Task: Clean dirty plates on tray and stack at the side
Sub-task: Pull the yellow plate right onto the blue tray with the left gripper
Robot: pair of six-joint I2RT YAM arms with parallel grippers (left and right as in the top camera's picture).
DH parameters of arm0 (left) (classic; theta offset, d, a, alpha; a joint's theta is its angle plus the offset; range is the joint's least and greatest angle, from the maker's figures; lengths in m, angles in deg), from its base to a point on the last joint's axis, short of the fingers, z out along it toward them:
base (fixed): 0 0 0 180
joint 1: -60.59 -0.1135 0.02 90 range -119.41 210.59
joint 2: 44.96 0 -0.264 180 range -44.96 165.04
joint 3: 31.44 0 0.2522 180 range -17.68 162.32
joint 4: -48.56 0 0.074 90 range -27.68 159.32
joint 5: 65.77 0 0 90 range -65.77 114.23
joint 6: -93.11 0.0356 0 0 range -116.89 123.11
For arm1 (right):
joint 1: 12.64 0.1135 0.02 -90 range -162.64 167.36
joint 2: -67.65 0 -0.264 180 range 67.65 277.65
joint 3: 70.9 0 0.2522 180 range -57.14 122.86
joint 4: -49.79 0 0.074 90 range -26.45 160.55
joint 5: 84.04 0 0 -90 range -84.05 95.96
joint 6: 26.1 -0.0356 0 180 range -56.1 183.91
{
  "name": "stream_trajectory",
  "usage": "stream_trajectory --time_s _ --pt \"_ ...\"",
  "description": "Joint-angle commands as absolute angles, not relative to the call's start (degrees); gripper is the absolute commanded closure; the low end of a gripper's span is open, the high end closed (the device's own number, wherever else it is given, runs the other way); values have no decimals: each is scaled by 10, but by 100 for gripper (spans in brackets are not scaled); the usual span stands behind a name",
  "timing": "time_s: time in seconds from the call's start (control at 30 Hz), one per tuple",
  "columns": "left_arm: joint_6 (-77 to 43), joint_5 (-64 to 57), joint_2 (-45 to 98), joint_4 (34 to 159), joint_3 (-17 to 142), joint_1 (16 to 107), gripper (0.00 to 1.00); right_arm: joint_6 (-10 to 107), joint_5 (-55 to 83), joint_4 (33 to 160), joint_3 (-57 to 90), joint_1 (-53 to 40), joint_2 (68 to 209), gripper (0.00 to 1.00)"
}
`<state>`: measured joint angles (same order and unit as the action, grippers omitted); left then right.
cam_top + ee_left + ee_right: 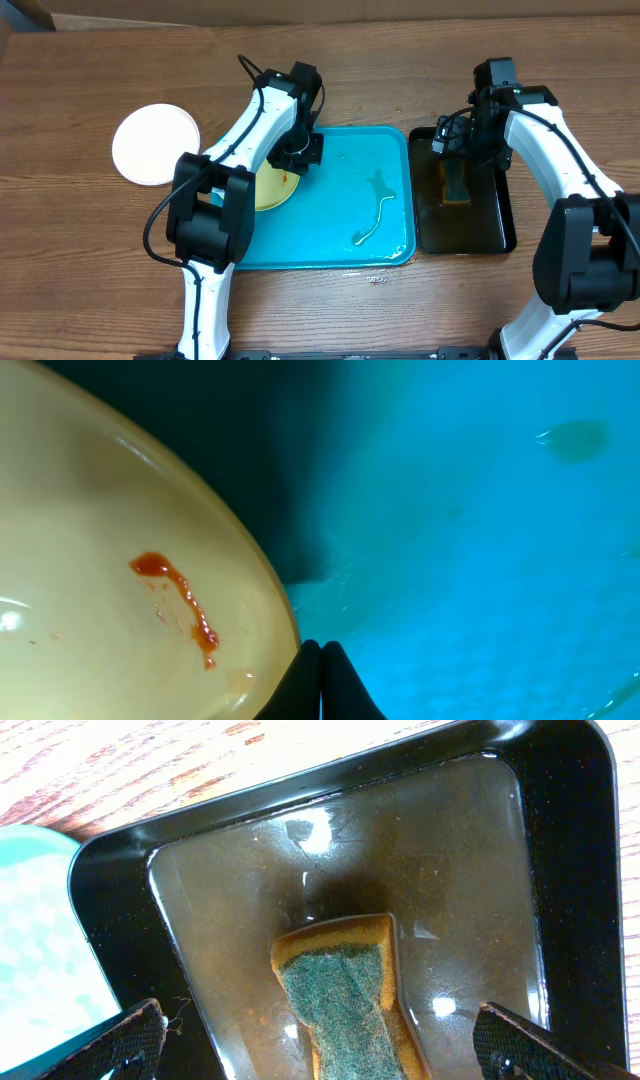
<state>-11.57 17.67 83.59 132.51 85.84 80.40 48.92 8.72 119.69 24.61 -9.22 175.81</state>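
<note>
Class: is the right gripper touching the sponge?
Apart. Right wrist view: the right gripper is open, fingers flanking the sponge, black tray showing between.

Overhead view, as I see it from the remote station: a brown wooden bench (pixel 80 260) fills the field, its grain running left to right under even light that casts only soft shadows. It is bounded at the far edge by a paler tan strip (pixel 560 8), and I cannot make out what that strip is. Right wrist view: the same bench surface crosses the top of the frame, its grain pale and washed out by bright light.
</note>
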Motion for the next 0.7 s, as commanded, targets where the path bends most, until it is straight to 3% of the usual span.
stream_trajectory --time_s 0.0,0.37,0.67 --pt "-116 199 832 1345 881 780 96 489 91 1194 258 -92 1746 0" --pt "-72 155 832 1372 911 734 96 489 91 1194 258 -92 1746 0" --pt "-97 166 832 1321 879 765 96 489 91 1194 258 -92 1746 0"
